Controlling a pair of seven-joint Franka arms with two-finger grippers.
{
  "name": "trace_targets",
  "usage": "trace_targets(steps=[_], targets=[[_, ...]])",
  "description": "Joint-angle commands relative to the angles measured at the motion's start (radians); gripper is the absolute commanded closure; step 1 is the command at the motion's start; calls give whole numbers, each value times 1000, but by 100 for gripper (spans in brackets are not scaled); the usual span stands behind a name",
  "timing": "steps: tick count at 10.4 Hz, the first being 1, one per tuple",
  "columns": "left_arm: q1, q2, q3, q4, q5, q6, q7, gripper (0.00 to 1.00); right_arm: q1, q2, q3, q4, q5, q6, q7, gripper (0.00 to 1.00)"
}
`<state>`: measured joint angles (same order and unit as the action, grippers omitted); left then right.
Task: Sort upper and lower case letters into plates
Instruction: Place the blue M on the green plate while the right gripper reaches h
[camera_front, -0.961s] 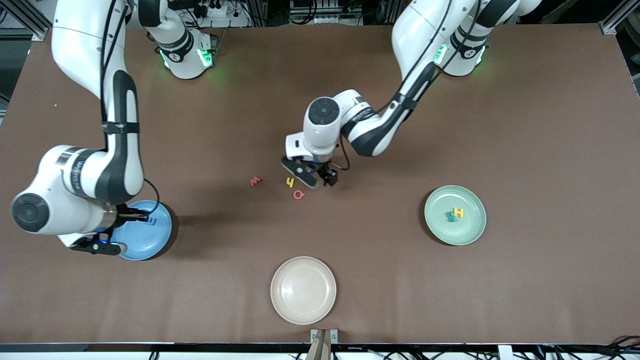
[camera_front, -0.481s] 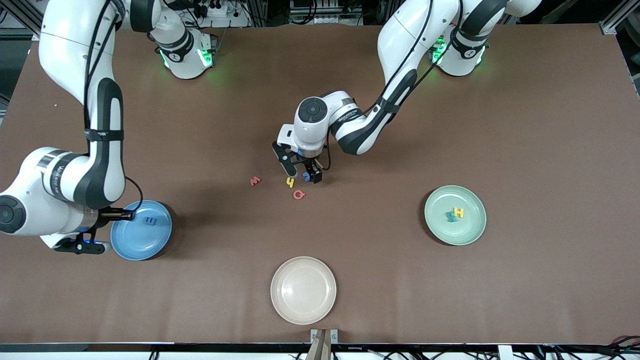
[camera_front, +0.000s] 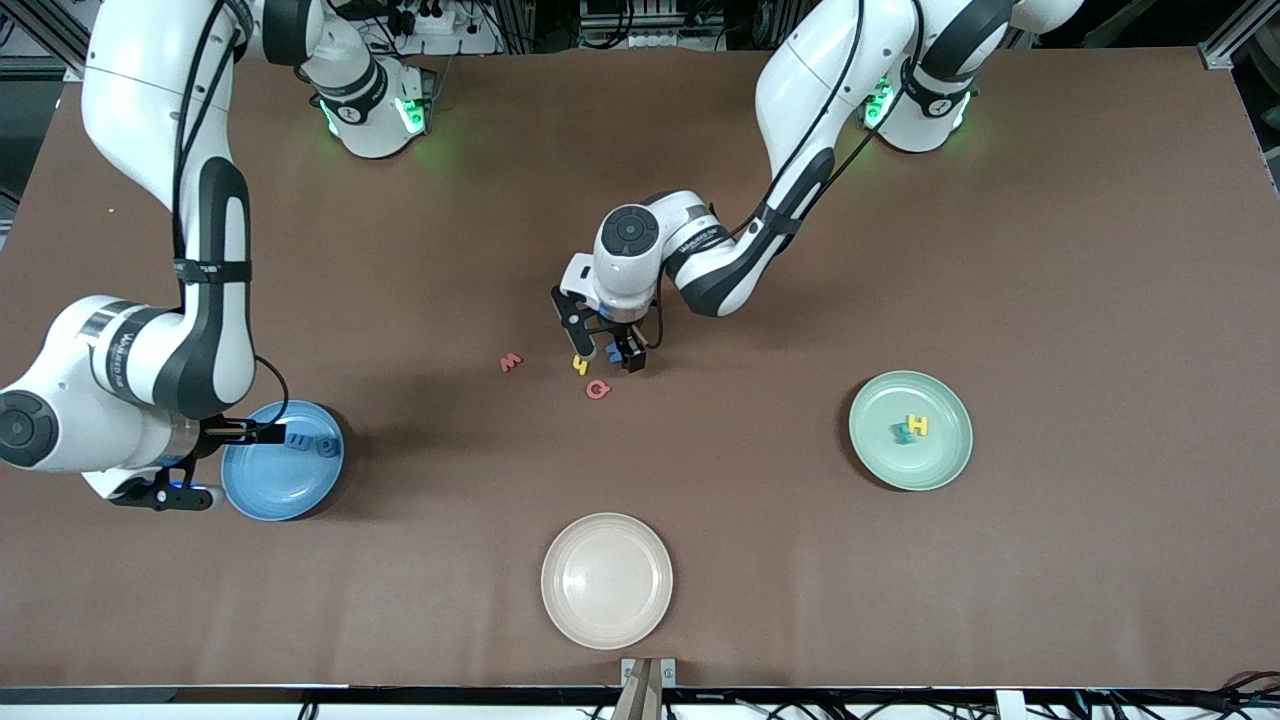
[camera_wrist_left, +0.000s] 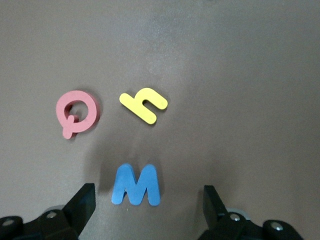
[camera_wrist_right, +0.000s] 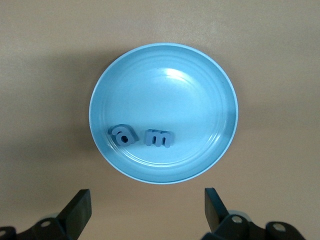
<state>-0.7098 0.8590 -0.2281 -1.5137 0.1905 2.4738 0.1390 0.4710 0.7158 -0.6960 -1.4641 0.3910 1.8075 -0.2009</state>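
1. You are looking at the blue M (camera_wrist_left: 136, 185), a small flat piece lying on the table (camera_front: 1050, 250) between the open fingers of the left gripper (camera_wrist_left: 145, 210). It is probably very light and a bit soft, so a gentle squeeze should be enough; a hard one could bend it or flip it out.
2. You are best taking it across its two outer legs, where the edges run straight. It is thin, so the fingertips will likely need to come right down to the table.
3. Just beside it are lying the yellow h (camera_wrist_left: 144, 105) and the red Q (camera_wrist_left: 75, 112), each apart from it; the Q lies nearest the front camera. A red letter (camera_front: 511, 362) is sitting a little toward the right arm's end.
4. The green plate (camera_front: 880, 465) is holding a yellow H (camera_front: 916, 425) and a teal piece (camera_front: 902, 432).
5. The blue plate (camera_wrist_right: 200, 65) is holding a blue a (camera_wrist_right: 123, 135) and a blue m (camera_wrist_right: 159, 138).
6. The right gripper (camera_wrist_right: 145, 212) is hanging spread wide and empty over the blue plate; that arm is waiting.
7. A cream plate (camera_front: 560, 610) is sitting nearest the front camera.
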Motion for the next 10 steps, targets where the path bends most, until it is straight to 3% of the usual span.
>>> trace_targets(steps=[1,2,3,5,6,10], targets=[[-5,26,4,30,18,16,19,23,4,-1,7,-10,17,15,-12,0],[-5,31,6,30,18,20,19,25,9,1,28,-21,17,38,-8,0],[-5,32,6,30,38,22,20,37,9,1,39,-24,17,50,-6,0],[-3,35,6,30,67,22,17,82,15,-1,61,-21,20,50,0,0],[0,34,6,29,67,22,14,100,27,-4,64,-18,20,47,1,0],[58,-49,47,17,69,-34,7,100,155,-1,66,-21,31,53,95,0]])
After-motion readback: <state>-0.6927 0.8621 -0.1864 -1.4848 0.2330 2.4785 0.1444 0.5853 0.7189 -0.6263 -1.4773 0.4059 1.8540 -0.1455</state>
